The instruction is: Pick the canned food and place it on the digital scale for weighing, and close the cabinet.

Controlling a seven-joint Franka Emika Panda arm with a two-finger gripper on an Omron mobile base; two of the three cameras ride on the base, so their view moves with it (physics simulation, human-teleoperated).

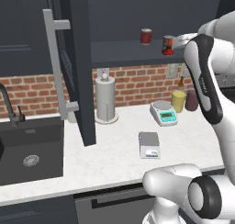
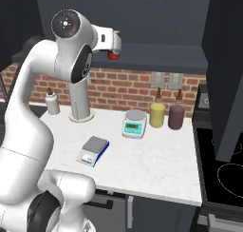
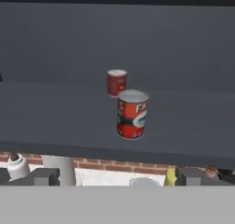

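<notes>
Dark cabinet (image 1: 78, 71) shelf carries two red cans: a dark red can toward the back, the light-rimmed canned food near the front edge. Gripper (image 3: 117, 179) fingers stand wide apart, empty, facing the shelf. Risk: seizing or toppling the farther can. Digital scale (image 1: 149, 144) waits near the counter's front edge.

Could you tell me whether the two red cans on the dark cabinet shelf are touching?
Apart. In the left base view, bare shelf separates the dark red can from the light-rimmed red can; the hand view shows one behind the other.
</notes>
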